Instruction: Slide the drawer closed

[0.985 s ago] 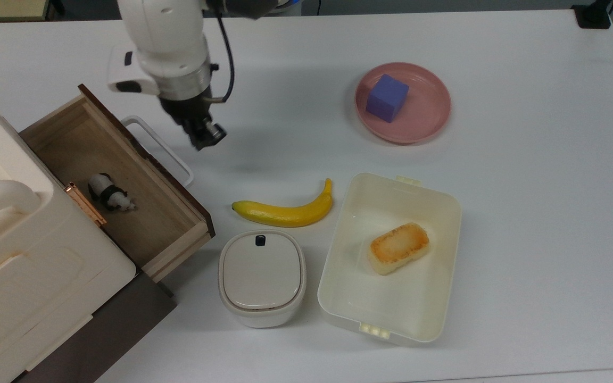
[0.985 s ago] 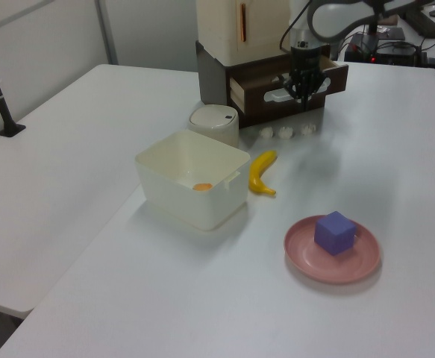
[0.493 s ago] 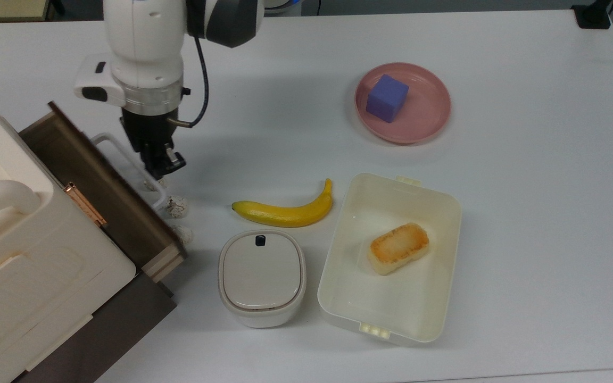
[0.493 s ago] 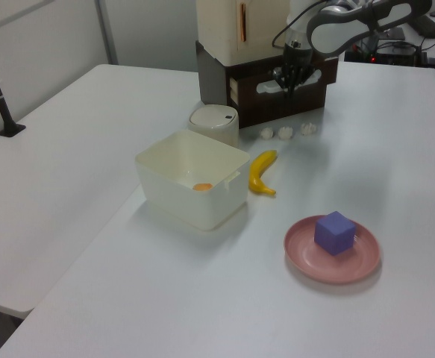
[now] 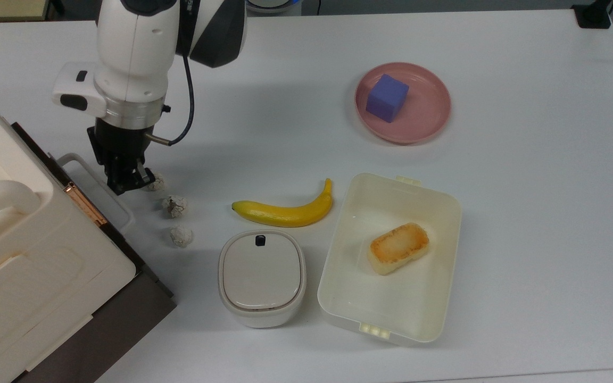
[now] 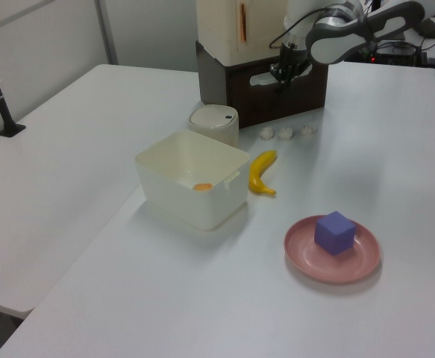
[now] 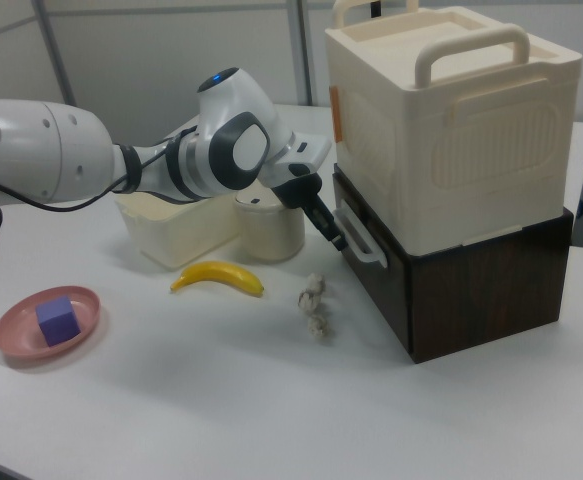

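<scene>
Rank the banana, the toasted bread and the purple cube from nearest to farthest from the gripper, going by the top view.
Measured from the gripper at the drawer's handle:
1. Banana, mid-table, to the top view's right of the gripper.
2. Toasted bread, in the cream tub, farther right and lower.
3. Purple cube, on the pink plate, upper right.

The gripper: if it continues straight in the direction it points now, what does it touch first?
Most likely the drawer: the gripper points down toward its dark front, right at the white loop handle. Contact may already exist; depth is unclear.

White rounded arm [image 5: 133, 48] with dark grey joint, black cable, black fingers [image 5: 125, 178].
</scene>
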